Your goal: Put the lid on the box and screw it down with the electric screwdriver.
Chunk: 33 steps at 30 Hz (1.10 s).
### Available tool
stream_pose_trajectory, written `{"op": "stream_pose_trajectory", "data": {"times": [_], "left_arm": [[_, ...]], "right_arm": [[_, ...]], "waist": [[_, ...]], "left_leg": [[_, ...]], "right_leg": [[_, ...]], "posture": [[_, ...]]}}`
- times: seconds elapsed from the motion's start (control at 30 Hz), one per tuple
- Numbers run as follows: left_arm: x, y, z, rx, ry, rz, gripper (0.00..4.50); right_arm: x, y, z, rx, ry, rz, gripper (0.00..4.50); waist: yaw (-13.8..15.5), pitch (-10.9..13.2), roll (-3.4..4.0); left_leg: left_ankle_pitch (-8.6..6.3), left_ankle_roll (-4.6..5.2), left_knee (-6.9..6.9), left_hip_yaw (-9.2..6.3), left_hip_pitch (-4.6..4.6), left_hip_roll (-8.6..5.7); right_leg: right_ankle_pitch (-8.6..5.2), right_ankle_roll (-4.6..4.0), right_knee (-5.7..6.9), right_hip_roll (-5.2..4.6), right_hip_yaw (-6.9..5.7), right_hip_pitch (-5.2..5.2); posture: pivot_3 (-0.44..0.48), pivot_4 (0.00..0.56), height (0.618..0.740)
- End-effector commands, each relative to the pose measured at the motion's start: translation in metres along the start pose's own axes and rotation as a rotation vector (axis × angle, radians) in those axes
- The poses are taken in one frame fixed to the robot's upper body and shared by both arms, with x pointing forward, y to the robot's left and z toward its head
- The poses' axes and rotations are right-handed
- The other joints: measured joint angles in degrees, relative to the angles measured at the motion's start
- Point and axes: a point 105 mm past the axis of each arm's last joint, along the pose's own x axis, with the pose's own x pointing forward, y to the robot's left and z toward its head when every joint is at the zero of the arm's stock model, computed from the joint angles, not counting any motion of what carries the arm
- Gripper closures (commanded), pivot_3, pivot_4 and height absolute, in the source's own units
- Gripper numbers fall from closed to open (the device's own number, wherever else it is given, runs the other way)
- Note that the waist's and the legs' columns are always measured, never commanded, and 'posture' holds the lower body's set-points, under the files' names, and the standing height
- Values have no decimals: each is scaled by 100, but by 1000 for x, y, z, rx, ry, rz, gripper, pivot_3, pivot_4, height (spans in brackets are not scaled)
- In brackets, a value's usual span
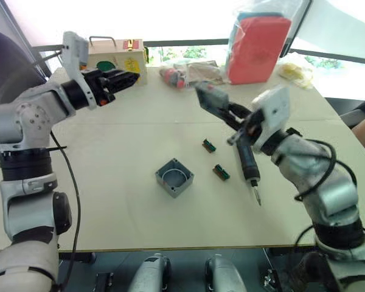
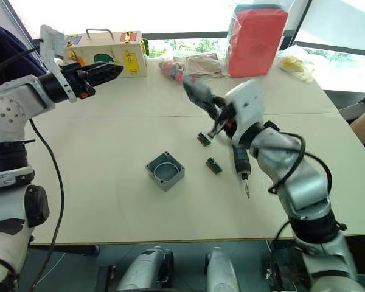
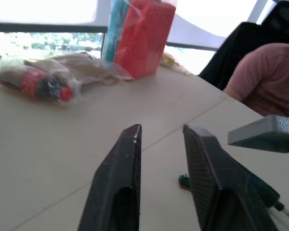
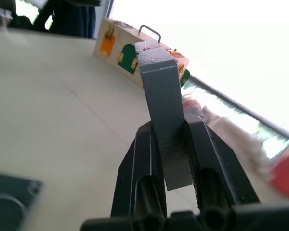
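The right gripper (image 4: 169,139) is clamping the lid (image 4: 164,110) edge-on between both fingers, above the table (image 1: 109,182) and well apart from the box (image 1: 174,177). The right wrist view is showing what the eye views are not: the lid's rim is pinched flat between the two pads, its long side running away from the gripper toward the wooden box (image 4: 130,53), with a small red mark at its far edge. In the eye views the lid is tilting up and toward the robot's left, off the fingertips.

The box is sitting open side up near the table's middle, turned corner-on to the robot. The screwdriver (image 1: 247,164) is lying on the table just below the right wrist, its long axis running toward and away from the robot, its bit (image 1: 257,196) pointing toward the robot. Two bit strips (image 1: 208,145) are lying between box and screwdriver.

The left gripper (image 1: 118,78) is hovering high over the far left of the table, in front of the wooden box. The left wrist view is showing its fingers (image 3: 120,183) parted with nothing between them, and is also showing a person's sleeve (image 3: 265,77), a bagged bottle (image 3: 36,85) and a red package (image 3: 144,36) at the far edge
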Motion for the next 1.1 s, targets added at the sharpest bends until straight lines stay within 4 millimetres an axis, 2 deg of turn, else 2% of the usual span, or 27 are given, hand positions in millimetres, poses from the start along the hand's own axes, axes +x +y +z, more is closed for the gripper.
{"op": "stream_pose_trajectory", "data": {"times": [0.03,0.13,0.23,0.37,0.63,0.9,1.1], "left_arm": [[7,-5,1,10,-1,-49,4468],[15,-13,-2,25,22,-90,4468],[22,-28,-8,49,78,-163,4468],[28,-46,-31,106,197,-269,4468],[34,-52,-62,159,324,-347,4468],[25,-50,-92,211,451,-396,4468],[24,-49,-102,217,482,-410,4468]], "right_arm": [[-2,36,5,-328,-84,93,4338],[-4,62,0,-447,-91,146,4338],[0,72,-2,-506,-73,138,4338],[8,79,2,-558,-65,108,4338],[9,95,0,-600,-54,122,4338],[8,101,-5,-617,-23,131,4338],[5,107,-2,-600,-22,135,4338]], "waist": [[3,1,-1],[4,2,-3],[5,1,-3],[13,1,-3],[13,1,-3],[13,1,-3],[19,1,-3]], "left_leg": [[0,0,0,0,0,0],[1,-1,1,1,0,1],[1,-1,2,1,0,2],[2,-2,3,-2,0,2],[2,-4,3,-4,0,4],[2,-3,3,-4,0,4],[2,-3,5,-5,0,4]], "right_leg": [[0,0,1,0,0,1],[0,0,0,0,0,1],[0,0,0,0,1,2],[0,-1,0,0,0,4],[-1,-2,0,4,-2,7],[-1,-2,0,5,-2,6],[-1,-2,0,5,-2,9]], "posture": [[0,150,740],[0,150,740],[0,150,740],[0,150,740],[0,150,740],[0,150,740],[0,150,740]]}}
